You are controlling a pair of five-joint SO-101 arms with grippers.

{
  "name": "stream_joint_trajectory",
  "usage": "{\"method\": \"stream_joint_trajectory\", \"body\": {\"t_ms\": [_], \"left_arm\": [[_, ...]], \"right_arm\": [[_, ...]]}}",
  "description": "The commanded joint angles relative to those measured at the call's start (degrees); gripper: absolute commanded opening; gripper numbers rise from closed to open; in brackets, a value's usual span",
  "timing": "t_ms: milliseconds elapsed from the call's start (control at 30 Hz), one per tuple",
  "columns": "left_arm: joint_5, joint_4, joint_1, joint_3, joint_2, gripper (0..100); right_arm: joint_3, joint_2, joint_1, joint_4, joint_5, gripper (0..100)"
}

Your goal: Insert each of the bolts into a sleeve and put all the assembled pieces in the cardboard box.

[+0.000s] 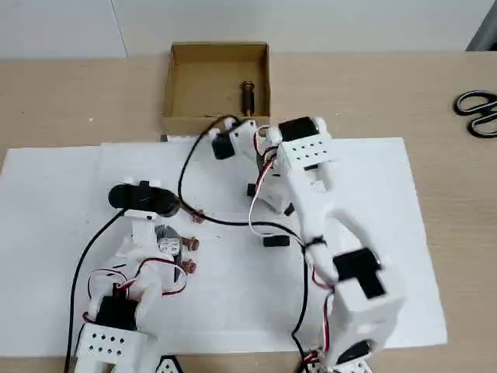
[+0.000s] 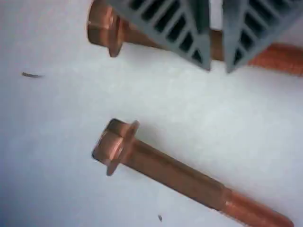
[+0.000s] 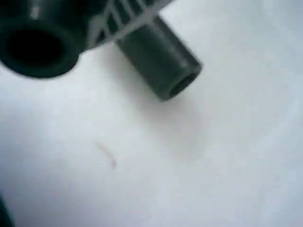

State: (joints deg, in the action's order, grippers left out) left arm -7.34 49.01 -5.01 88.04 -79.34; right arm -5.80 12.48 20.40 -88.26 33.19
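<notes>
The cardboard box (image 1: 186, 78) stands at the back with one assembled piece (image 1: 248, 97) inside. Three copper bolts (image 1: 198, 216) (image 1: 192, 244) (image 1: 189, 268) lie on the white sheet beside my left gripper (image 1: 167, 239). In the left wrist view that gripper (image 2: 218, 68) is slightly open, its tips just over one bolt (image 2: 102, 26) that runs crosswise behind them. A second bolt (image 2: 165, 172) lies free nearby. My right gripper (image 1: 260, 186) is low over the black sleeves (image 1: 252, 189) (image 1: 289, 210). In the right wrist view it overlaps one end of a sleeve (image 3: 161, 61). Another black tube (image 3: 35, 47) faces the camera end-on.
A third sleeve (image 1: 276, 241) lies loose mid-sheet by the black cable (image 1: 225, 221). Scissors (image 1: 477, 109) rest at the table's far right. The white sheet (image 1: 62, 202) covers most of the working area, with free room at its left and right.
</notes>
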Motion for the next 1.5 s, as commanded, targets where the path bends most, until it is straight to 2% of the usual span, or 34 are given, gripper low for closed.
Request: {"method": "stream_joint_trajectory", "body": {"t_ms": [0, 200, 333, 433, 600, 833, 1033, 1267, 1367, 1467], "left_arm": [[0.2, -1.2, 0.4, -0.2, -0.5, 1], [0.2, -1.1, 0.8, -1.6, -0.5, 1], [-2.5, -0.3, 7.0, -7.4, -0.1, 1], [-2.6, 4.4, 9.8, -13.5, 0.0, 1], [-3.1, 14.9, 9.9, -22.1, 0.0, 1], [-3.1, 18.5, 9.9, -27.1, 0.5, 1], [-3.1, 19.2, 9.9, -37.4, 16.1, 1], [-2.5, 31.2, 9.9, -60.4, 39.5, 1], [3.8, 37.9, 9.2, -67.2, 47.7, 1], [17.2, 44.5, 6.3, -68.9, 53.1, 1]], "right_arm": [[-0.3, -7.3, -0.7, -3.3, -1.9, 1.4], [-0.1, -16.3, -0.9, -8.7, -4.1, 1.4], [1.5, -22.8, -2.2, -10.4, -5.5, 1.3], [6.3, -27.6, -4.5, -10.4, -5.5, 1.3], [15.9, -35.6, -8.9, -10.1, -5.5, 1.3], [26.5, -45.5, -12.4, -10.1, -5.3, 1.3], [33.1, -51.9, -16.1, -10.1, -5.2, 1.3], [39.0, -58.1, -17.2, -9.8, -5.1, 1.3], [39.6, -59.2, -17.5, -9.3, -5.1, 1.3], [39.6, -59.3, -18.2, -9.3, -5.1, 1.3]]}}
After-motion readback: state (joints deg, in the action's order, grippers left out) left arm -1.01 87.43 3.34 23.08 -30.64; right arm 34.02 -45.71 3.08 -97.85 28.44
